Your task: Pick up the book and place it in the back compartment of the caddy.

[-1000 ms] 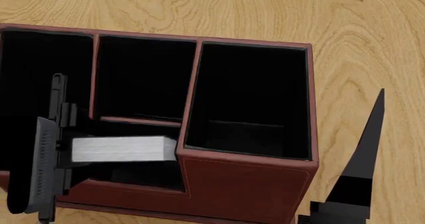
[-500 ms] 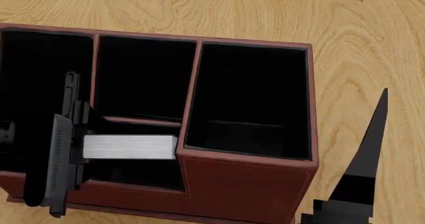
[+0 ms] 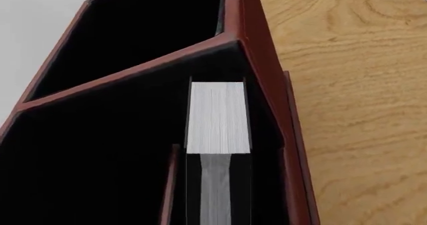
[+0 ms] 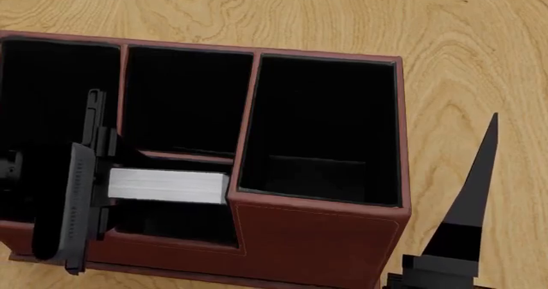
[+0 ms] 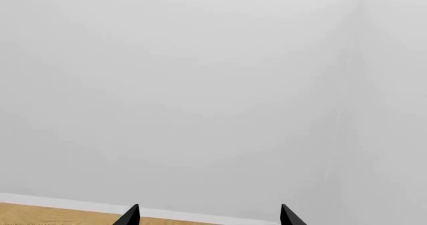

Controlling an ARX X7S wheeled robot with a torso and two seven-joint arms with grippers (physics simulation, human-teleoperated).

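The caddy (image 4: 317, 237), a red-brown box with black lining, fills the head view. The book (image 4: 167, 186) shows its white page edges and lies level inside the small near cell (image 4: 171, 221), just on the near side of the low crossbar (image 4: 179, 155). Its far end reaches the tall cell's wall. My left gripper (image 4: 115, 186) is shut on the book's left end. In the left wrist view the book (image 3: 219, 117) stands between the crossbar (image 3: 172, 185) and the caddy's outer wall (image 3: 257, 45). My right gripper (image 5: 208, 216) is open and empty, right of the caddy.
The caddy stands on a wooden table (image 4: 462, 58). The wide tall-walled cell (image 4: 321, 128) is right of the book, the longer cell (image 4: 184, 99) is beyond the crossbar, and another cell (image 4: 51, 96) is at far left. One right finger (image 4: 471, 199) points up beside the caddy's right wall.
My left gripper has moved right with the book and a little lower into the small cell. The book's end now meets the tall cell's wall. The right arm has barely moved.
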